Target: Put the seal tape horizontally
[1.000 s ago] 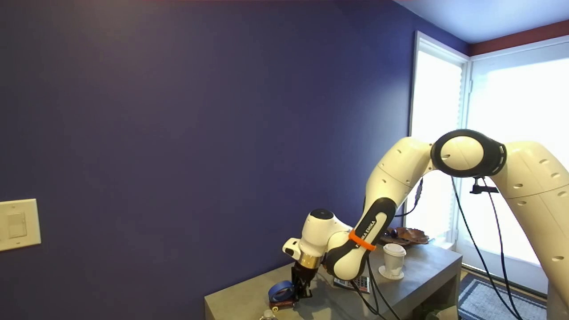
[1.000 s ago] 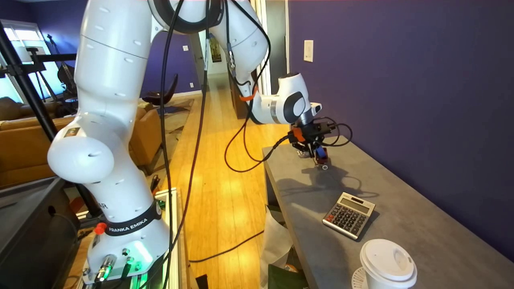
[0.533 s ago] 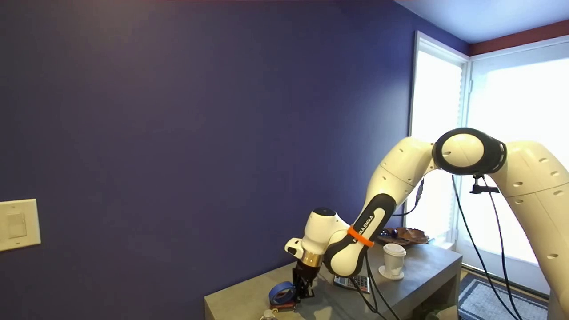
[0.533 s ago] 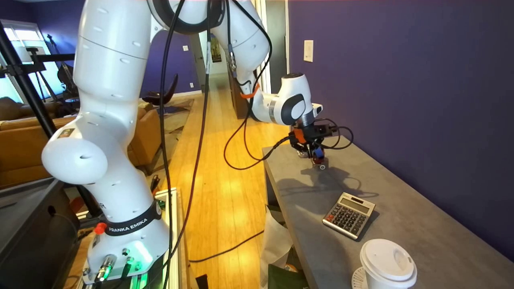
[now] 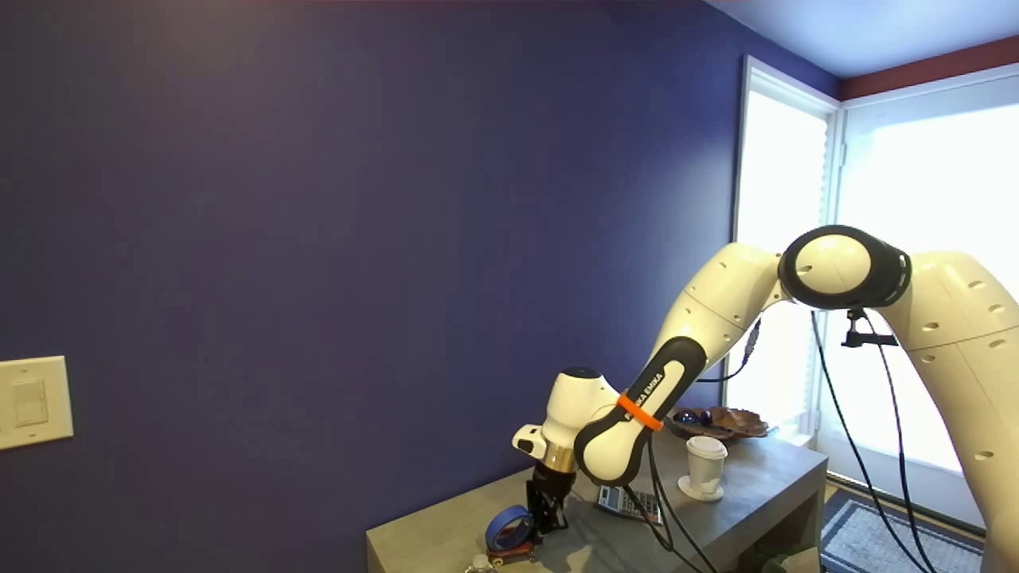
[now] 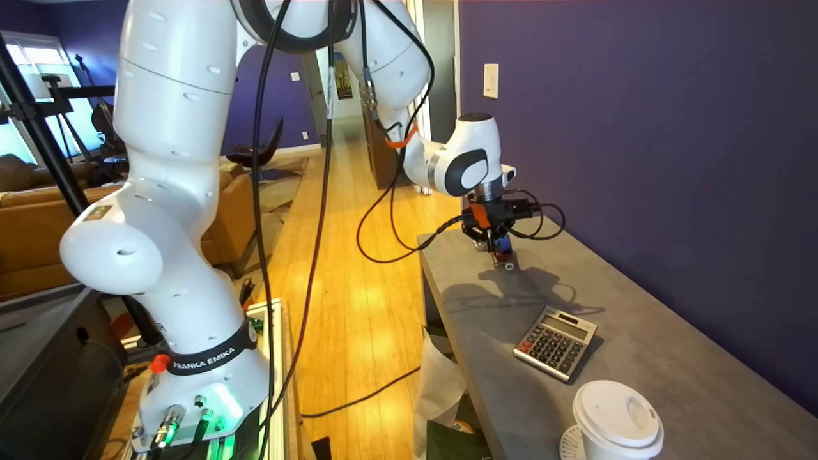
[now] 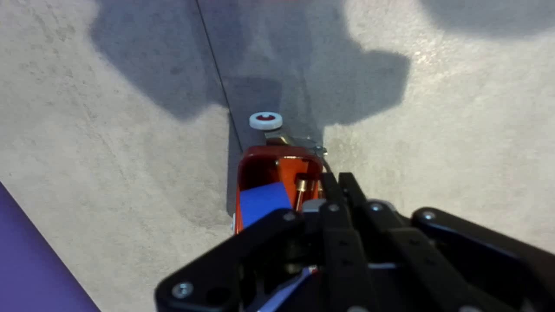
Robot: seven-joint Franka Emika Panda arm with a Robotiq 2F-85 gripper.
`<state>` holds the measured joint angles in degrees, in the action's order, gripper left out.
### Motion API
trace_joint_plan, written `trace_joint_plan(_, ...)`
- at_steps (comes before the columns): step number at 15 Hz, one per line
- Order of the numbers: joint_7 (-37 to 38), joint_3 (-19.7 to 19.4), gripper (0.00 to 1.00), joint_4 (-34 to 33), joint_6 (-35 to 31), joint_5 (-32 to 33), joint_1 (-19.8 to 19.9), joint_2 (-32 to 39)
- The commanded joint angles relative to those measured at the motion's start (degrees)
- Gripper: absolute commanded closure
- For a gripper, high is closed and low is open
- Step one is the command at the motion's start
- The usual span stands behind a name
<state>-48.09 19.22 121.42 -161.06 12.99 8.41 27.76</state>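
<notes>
The seal tape shows as a blue ring-shaped roll (image 5: pixel 495 533). It stands tilted on edge in a small red wheeled wagon (image 5: pixel 514 552) on the grey table. In the wrist view the blue band (image 7: pixel 265 200) lies inside the red wagon (image 7: pixel 282 151), partly hidden behind the finger links. My gripper (image 7: pixel 338 175) has its fingertips nearly together. They are at the wagon's right rim; I cannot tell if they touch it. In an exterior view the gripper (image 6: pixel 492 252) partly hides the tape (image 6: pixel 504 244).
A calculator (image 6: pixel 556 342) lies on the table, and a white lidded cup (image 6: pixel 617 418) stands farther along it. A brown leaf-shaped bowl (image 5: pixel 736 422) is at the table's far end. A small clear object (image 5: pixel 480 564) is beside the wagon. The purple wall runs along the table's back.
The wagon and tape have shifted slightly toward the table's front edge. The tape's ring now faces more toward an exterior camera. My gripper has moved slightly with them.
</notes>
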Motion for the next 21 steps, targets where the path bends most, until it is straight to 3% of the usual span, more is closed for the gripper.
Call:
trace_joint_plan(1, -5.6, 1.0, 0.99, 1.4, 3.9, -4.2, 1.3, -1.9)
trace_joint_plan(13, -24.1, -0.7, 0.99, 0.6, 15.9, -10.6, 0.2, -4.6)
trace_joint_plan(21, -32.2, -6.2, 0.99, 1.0, 16.8, -5.8, -3.3, -5.9)
